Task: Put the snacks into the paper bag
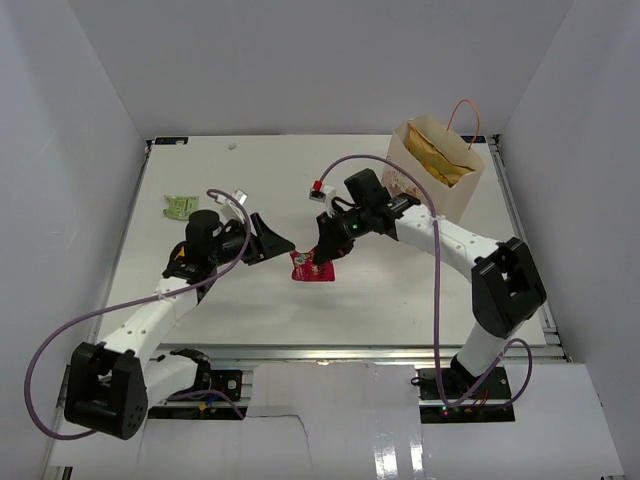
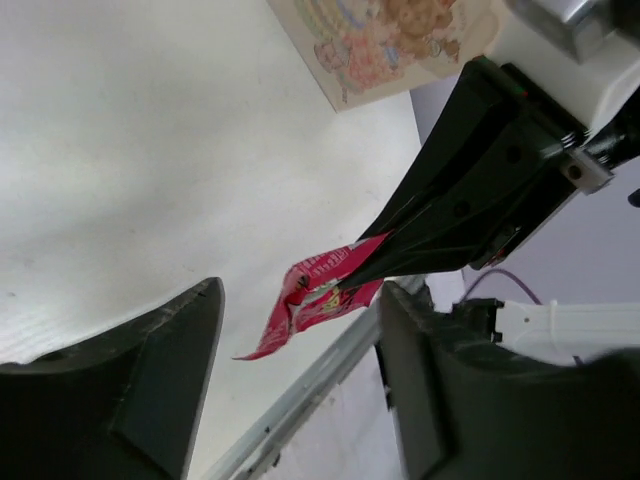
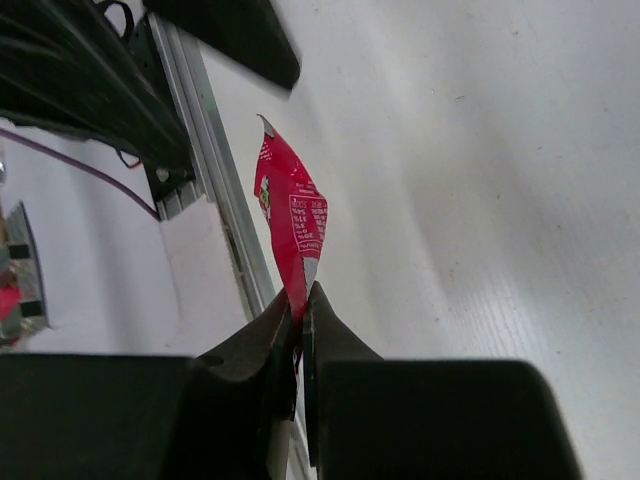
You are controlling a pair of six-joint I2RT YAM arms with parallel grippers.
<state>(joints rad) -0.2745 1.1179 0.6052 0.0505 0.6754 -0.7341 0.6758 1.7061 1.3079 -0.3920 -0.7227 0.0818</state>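
Observation:
My right gripper is shut on the edge of a pink-red snack packet, which hangs from its tips well above the table; the packet also shows in the right wrist view and the left wrist view. My left gripper is open and empty, just left of the packet. The cream paper bag stands upright at the back right, with a tan-gold chip bag inside it. A green packet lies at the left of the table. The yellow packet and dark brown bar are not in view.
The table's metal front rail runs along the near edge. White walls enclose the table on the left, back and right. The bag's printed side shows in the left wrist view.

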